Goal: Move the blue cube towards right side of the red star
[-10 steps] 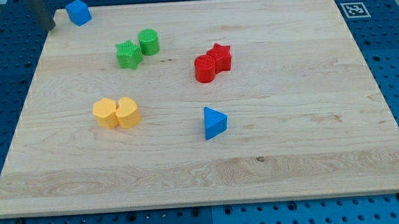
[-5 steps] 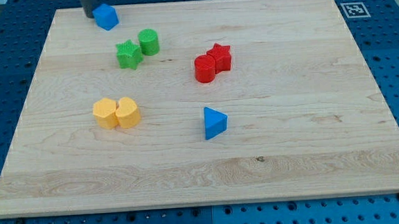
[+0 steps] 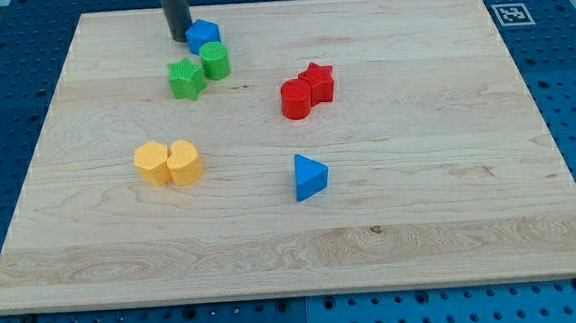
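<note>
The blue cube [image 3: 202,34] sits near the view's top, left of centre, just above the green cylinder [image 3: 215,61]. My tip [image 3: 177,38] is right against the cube's left side. The red star [image 3: 316,82] lies right of centre, touching a red cylinder [image 3: 295,99] at its lower left. The cube is well to the left of the star and a little higher in the view.
A green star [image 3: 186,79] sits beside the green cylinder. Two yellow blocks [image 3: 168,162] lie together at the left. A blue triangle [image 3: 309,176] lies below the red pair. The wooden board [image 3: 449,172] has a marker tag [image 3: 510,14] off its top right corner.
My tip has moved to the right along the top edge, pushing the blue cube rightward and slightly down, from the top left corner to just above the green cylinder.
</note>
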